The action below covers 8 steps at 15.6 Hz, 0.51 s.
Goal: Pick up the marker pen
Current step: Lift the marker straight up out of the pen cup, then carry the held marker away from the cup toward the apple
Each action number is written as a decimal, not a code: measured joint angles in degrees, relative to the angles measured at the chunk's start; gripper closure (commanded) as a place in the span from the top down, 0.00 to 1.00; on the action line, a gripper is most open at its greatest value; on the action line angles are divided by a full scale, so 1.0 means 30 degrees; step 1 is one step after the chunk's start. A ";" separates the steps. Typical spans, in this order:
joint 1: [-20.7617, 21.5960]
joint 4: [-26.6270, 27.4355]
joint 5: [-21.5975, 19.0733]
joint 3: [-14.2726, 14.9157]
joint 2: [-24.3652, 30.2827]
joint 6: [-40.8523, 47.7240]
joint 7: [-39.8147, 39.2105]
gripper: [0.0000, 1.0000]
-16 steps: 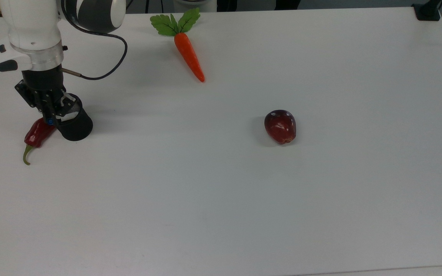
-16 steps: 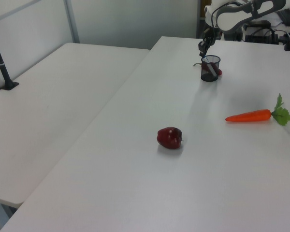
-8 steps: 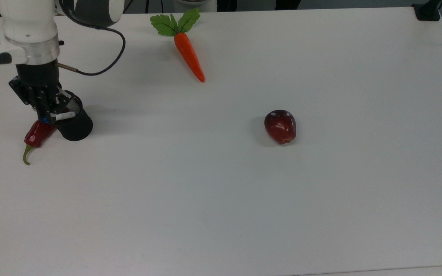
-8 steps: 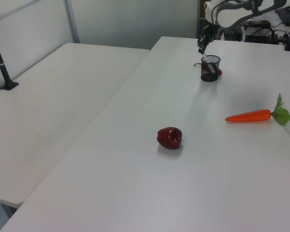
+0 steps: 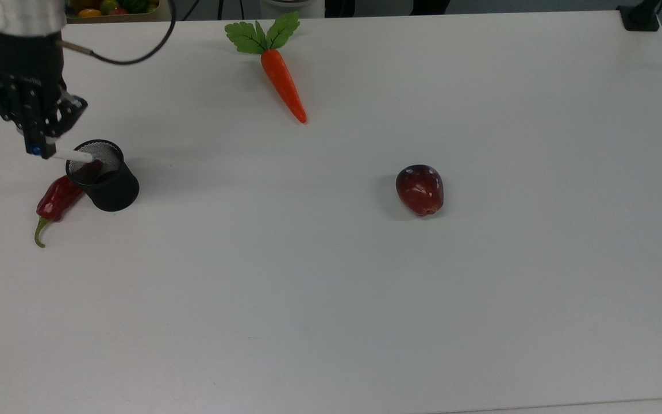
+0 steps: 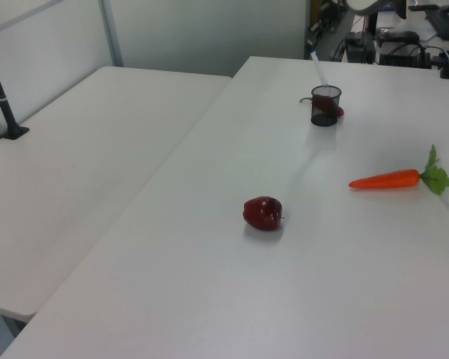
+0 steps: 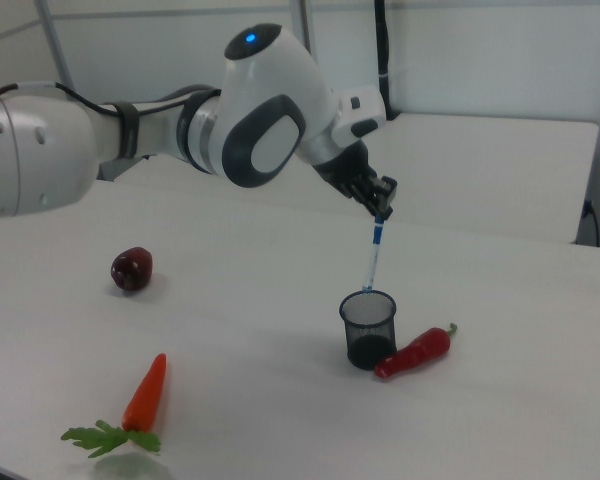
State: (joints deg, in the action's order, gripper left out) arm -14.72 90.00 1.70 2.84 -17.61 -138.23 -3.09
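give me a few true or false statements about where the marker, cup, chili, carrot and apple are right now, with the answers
1. The gripper holds the marker pen by its top end. True.
2. The marker pen lies flat on the table. False: it hangs nearly upright, its lower end at the rim of the black mesh cup.
3. The red chili lies against the cup. True.
4. The carrot is inside the cup. False: it lies on the table, well apart from the cup.
5. The apple touches the carrot. False: bare table separates them.
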 measured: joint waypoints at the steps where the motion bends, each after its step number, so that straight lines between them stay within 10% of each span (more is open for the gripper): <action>1: 0.0015 0.0001 -0.0010 -0.0013 0.0228 0.0000 0.0000 0.06; 8: 0.1405 0.0082 -0.0019 -0.0318 0.0367 0.0001 0.1084 0.07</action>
State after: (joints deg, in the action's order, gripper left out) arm -10.51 90.25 1.64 1.88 -16.52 -138.23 0.16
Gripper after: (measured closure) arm 0.815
